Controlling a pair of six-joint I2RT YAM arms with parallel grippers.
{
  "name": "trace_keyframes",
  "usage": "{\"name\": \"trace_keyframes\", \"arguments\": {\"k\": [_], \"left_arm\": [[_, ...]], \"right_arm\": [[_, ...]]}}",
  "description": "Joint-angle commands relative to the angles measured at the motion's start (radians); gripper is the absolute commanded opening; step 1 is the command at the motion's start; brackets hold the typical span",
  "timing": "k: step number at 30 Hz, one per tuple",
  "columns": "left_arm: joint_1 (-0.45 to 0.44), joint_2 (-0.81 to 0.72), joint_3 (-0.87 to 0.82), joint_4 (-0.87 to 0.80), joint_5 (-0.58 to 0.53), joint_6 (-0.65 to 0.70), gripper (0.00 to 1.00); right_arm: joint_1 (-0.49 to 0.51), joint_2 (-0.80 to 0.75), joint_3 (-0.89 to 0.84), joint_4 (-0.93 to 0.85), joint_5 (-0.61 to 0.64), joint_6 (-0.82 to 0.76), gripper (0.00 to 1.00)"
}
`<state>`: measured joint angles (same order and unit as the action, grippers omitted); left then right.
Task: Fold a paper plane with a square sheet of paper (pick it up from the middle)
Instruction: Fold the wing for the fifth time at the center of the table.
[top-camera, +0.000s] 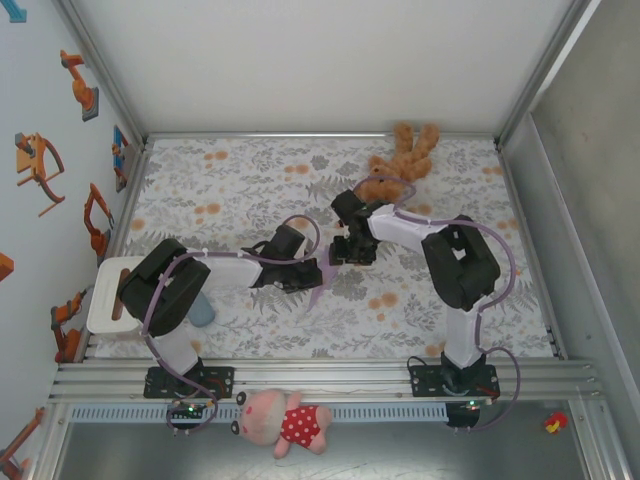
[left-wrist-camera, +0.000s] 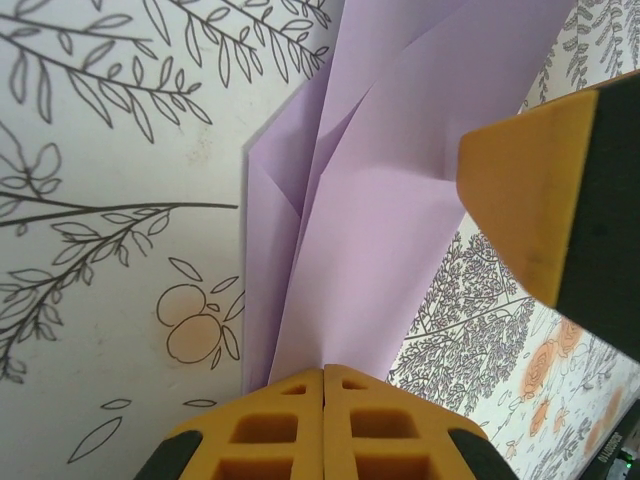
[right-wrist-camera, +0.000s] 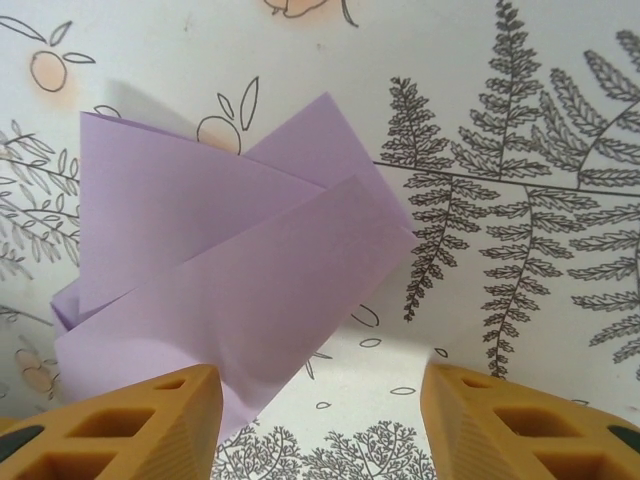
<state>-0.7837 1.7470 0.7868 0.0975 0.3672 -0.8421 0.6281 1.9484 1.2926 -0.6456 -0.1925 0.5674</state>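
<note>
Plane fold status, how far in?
Done: the paper is already folded into several overlapping flaps with visible creases. In hand: the left pincer is shut on one edge of it, and the right pincer stands open over it. Left: it is not yet a narrow, sharp-tipped dart, so the final folds likely remain.
</note>
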Motion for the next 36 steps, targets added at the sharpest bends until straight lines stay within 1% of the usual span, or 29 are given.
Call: {"name": "trace_keyframes", "arguments": {"k": [1, 5, 10, 15, 19, 29, 36], "left_arm": [[0.009, -0.004, -0.041, -0.026, -0.021, -0.025, 0.05], [0.017, -0.004, -0.056, -0.01, -0.016, -0.04, 0.05], [0.029, -0.012, -0.087, 0.017, -0.011, -0.07, 0.04], [0.049, -0.004, -0.121, 0.085, 0.034, -0.111, 0.04], [0.058, 0.01, -0.128, 0.132, 0.086, -0.139, 0.05], [0.066, 0.013, -0.127, 0.145, 0.117, -0.146, 0.07], [0.067, 0.003, -0.104, 0.109, 0.122, -0.119, 0.1]], "right_arm": [[-0.008, 0.037, -0.027, 0.134, -0.106, -0.06, 0.55], [-0.018, 0.06, -0.017, 0.149, -0.131, -0.063, 0.52], [-0.051, 0.032, -0.062, 0.222, -0.17, -0.052, 0.5], [-0.088, 0.018, -0.117, 0.289, -0.219, -0.038, 0.48], [-0.093, 0.05, -0.109, 0.292, -0.232, -0.025, 0.47], [-0.09, 0.158, -0.021, 0.217, -0.132, 0.082, 0.46], [-0.057, 0.205, 0.032, 0.18, -0.085, 0.115, 0.46]]}}
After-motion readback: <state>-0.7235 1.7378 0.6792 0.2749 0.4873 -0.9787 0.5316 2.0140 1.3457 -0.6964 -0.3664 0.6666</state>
